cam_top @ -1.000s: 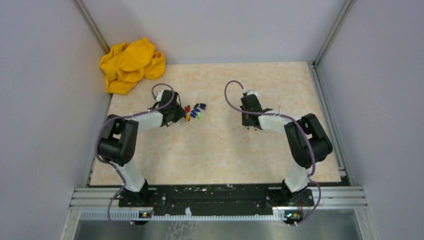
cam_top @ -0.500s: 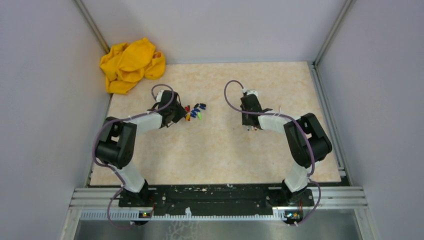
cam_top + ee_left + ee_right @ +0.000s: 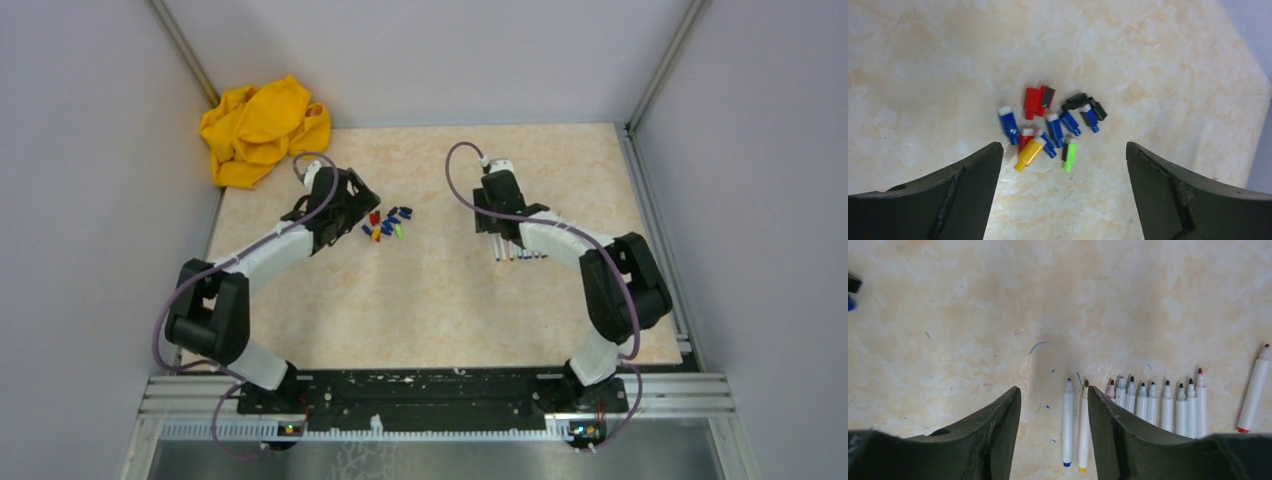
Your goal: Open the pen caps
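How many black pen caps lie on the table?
2. One short black plastic cap lies at the upper right of the colourful cap pile in the left wrist view; the other black cap lies just right of it. More could hide under other caps.

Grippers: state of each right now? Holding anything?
Left gripper: open, holding nothing, above the pen caps.
Right gripper: open, holding nothing, above the uncapped pens.

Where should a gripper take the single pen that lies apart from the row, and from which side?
Grip the single pen at mid-barrel, straight down from above, jaws across its width. It lies flat, slightly tilted, with bare table between it and the row of pens.
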